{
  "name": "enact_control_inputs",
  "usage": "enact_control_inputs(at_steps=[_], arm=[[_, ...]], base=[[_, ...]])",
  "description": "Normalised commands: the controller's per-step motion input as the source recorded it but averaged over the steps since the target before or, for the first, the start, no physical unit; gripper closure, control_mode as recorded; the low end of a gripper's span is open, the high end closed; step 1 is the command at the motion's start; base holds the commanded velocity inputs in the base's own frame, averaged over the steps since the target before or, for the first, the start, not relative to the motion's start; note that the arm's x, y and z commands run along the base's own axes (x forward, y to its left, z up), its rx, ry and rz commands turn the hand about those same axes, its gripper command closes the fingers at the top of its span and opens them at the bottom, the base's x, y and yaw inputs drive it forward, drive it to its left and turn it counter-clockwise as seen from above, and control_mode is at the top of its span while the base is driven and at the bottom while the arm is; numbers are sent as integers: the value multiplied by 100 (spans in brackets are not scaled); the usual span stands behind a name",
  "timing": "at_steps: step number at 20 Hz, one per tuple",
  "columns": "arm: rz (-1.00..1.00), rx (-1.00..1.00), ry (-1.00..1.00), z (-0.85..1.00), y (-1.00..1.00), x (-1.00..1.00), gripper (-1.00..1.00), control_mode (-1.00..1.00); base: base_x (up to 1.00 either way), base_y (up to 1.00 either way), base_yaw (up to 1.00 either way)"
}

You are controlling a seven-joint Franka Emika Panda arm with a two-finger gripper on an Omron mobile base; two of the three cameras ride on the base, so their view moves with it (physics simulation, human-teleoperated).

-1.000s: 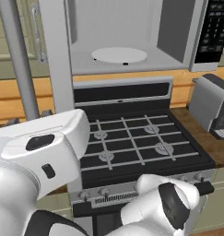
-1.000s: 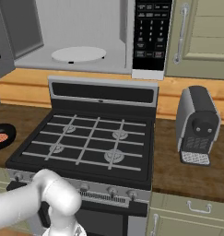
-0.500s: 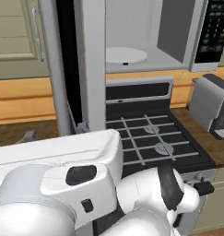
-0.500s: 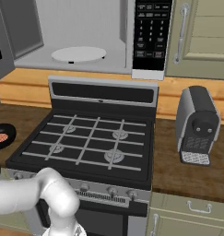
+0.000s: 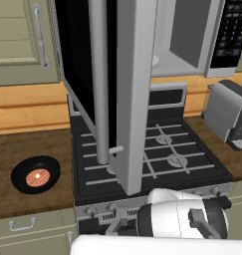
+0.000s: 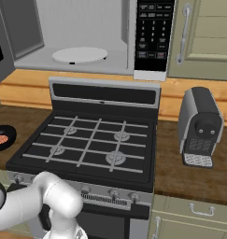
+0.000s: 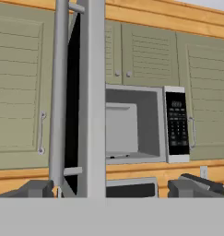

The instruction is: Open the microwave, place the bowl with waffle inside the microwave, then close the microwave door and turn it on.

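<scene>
The end effector (image 7: 109,188) sat nearest, its two dark fingertips (image 7: 36,188) spread wide apart and holding nothing, with the edge of the open microwave door (image 5: 135,94) and its long bar handle (image 5: 98,79) standing between and just beyond them. The likeliest fault from here was judged to be a knock against that door, which projected out over the stove (image 6: 87,144), as the arm swung away towards the bowl. The bowl (image 5: 36,175) rested on the wooden tabletop (image 5: 23,149) to the left of the stove, well apart from the end effector, with the waffle (image 5: 37,177) lying at its centre. Farthest back, the microwave (image 6: 96,37) stood open, its cavity holding the white turntable (image 6: 80,54) alone.
</scene>
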Motion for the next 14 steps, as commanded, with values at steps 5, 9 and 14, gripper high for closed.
enact_control_inputs(at_steps=[5,9,14], arm=[[-14,27,1,-42,-100,-100,-100,-100],[-1,18,6,0,-91,-8,-100,-100],[8,17,14,2,-78,100,-100,-100]], base=[[0,0,0],[0,0,0],[0,0,0]])
